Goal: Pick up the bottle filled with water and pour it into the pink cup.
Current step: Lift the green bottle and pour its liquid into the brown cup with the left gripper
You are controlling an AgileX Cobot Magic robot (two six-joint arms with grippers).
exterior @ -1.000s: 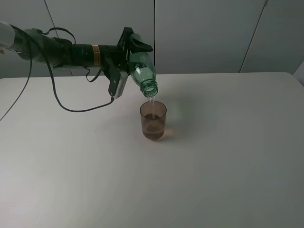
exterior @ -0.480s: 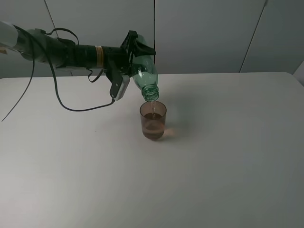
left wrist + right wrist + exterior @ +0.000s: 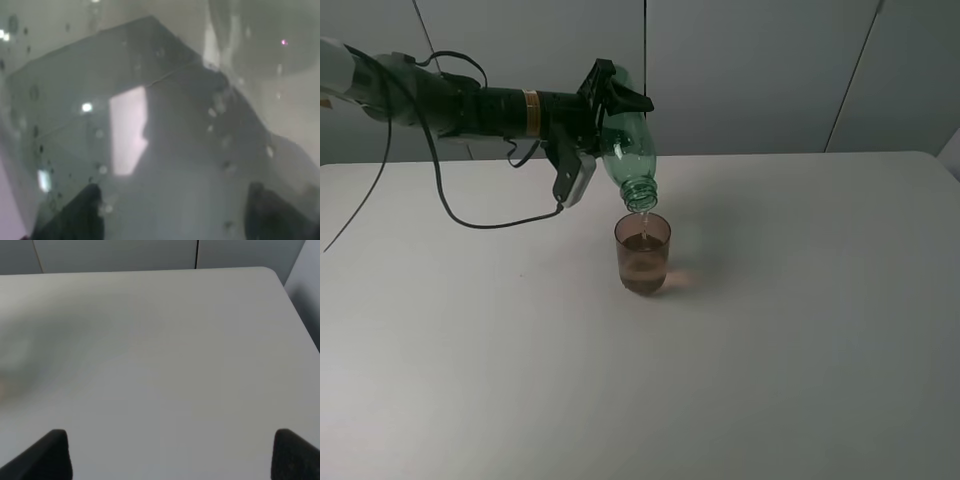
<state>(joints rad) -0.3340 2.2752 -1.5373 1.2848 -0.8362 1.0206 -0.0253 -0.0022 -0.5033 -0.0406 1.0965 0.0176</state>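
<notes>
In the exterior high view my left gripper (image 3: 613,98) is shut on the body of the green bottle (image 3: 630,160) and holds it tilted steeply, mouth down, just above the pink cup (image 3: 642,256). A thin stream of water falls from the bottle mouth into the cup. The cup stands upright on the white table (image 3: 800,330) and holds some water. In the left wrist view the wet, blurred bottle (image 3: 165,125) fills the picture between the dark fingertips (image 3: 87,212). My right gripper (image 3: 172,460) is open and empty above bare table; it does not show in the exterior high view.
A black cable (image 3: 470,222) hangs from the left arm down to the table at the left. Grey wall panels stand behind the table. The table's right rear corner (image 3: 270,272) shows in the right wrist view.
The bottle has tipped steeper, its mouth now pointing more straight down over the cup. The left arm has shifted slightly right. Water keeps running into the cup.
</notes>
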